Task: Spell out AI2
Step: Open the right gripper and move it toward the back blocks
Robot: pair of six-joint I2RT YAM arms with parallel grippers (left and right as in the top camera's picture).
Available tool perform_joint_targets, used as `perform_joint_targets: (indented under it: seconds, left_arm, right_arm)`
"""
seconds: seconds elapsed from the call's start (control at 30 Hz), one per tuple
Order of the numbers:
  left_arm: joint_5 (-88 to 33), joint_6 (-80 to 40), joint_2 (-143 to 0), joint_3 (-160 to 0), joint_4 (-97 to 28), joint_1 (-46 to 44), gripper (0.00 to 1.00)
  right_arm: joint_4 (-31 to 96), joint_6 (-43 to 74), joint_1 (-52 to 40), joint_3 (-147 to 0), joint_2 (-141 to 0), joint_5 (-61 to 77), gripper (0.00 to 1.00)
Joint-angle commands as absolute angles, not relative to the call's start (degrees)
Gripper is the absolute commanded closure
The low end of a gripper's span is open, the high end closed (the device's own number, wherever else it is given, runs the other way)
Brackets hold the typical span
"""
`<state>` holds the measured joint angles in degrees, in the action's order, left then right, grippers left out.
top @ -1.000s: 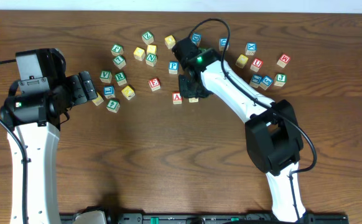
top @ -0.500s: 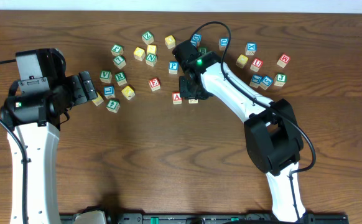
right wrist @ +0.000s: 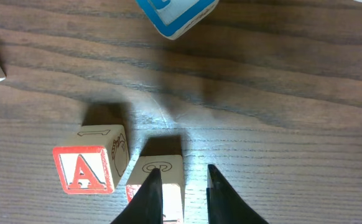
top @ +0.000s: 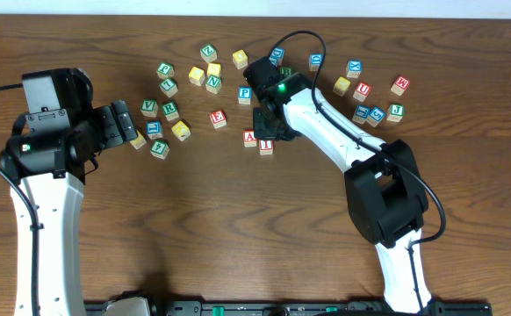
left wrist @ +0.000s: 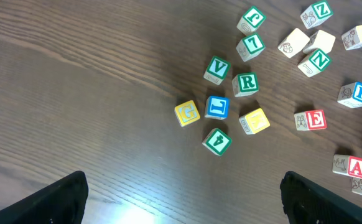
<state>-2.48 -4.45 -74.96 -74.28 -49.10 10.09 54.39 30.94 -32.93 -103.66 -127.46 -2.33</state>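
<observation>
The red A block [top: 249, 137] lies mid-table, and the red I block [top: 265, 147] touches its right front corner. In the right wrist view the A block [right wrist: 84, 168] lies at the left and the I block [right wrist: 163, 175] beside it. My right gripper [top: 269, 130] hovers over them with its fingers [right wrist: 181, 186] slightly apart. The left finger overlaps the I block and the right finger is clear of it. A green block that may read 2 [left wrist: 251, 18] lies at the far left of the cluster. My left gripper [left wrist: 181, 199] is open over bare wood.
Several letter blocks are scattered across the far half of the table: V [left wrist: 217, 68], R [left wrist: 246, 83], E [top: 219, 118], P [top: 245, 93], and a group near M [top: 400, 85] at the right. A blue block [right wrist: 176, 14] lies just beyond my right gripper.
The I block has come out from under my right gripper and now lies beside the A block. The A block has not turned. The left arm has not moved.
</observation>
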Motion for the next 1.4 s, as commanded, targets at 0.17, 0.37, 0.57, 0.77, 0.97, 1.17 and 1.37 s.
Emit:
perform_joint_targets:
  seconds: [0.17, 0.37, 0.57, 0.77, 0.97, 1.17, 1.37]
  left_arm:
    - [-2.35, -4.10, -75.24, -74.48, -49.25, 10.33, 0.02]
    - [-2.35, -4.10, -75.24, -74.48, -49.25, 10.33, 0.02]
    - [-2.35, -4.10, -75.24, -74.48, -49.25, 10.33, 0.02]
    - [-2.35, -4.10, -75.24, -74.48, -49.25, 10.33, 0.03]
    - [-2.35, -4.10, -75.24, -74.48, -49.25, 10.33, 0.02]
    - [-2.35, -4.10, -75.24, -74.48, -49.25, 10.33, 0.02]
    - [-2.35, -4.10, -75.24, -74.48, -49.25, 10.33, 0.02]
  right_arm:
    - [56.34, 26.89, -27.88, -110.08, -125.10, -2.68, 0.67]
    - [54.76, 25.34, -22.87, -110.21, -125.25, -2.70, 0.59]
    - [50.98, 24.08, -20.21, -110.13, -126.04, -3.40, 0.57]
    - [47.33, 24.12, -19.57, -110.13, -126.04, -2.02, 0.55]
    - [45.34, 24.12, -22.11, -110.08, -126.17, -0.95, 0.54]
    - [44.49, 28.82, -24.45, -110.04, -127.24, -0.69, 0.56]
    - [43.31, 40.42, -26.30, -110.04, -129.71, -1.98, 0.56]
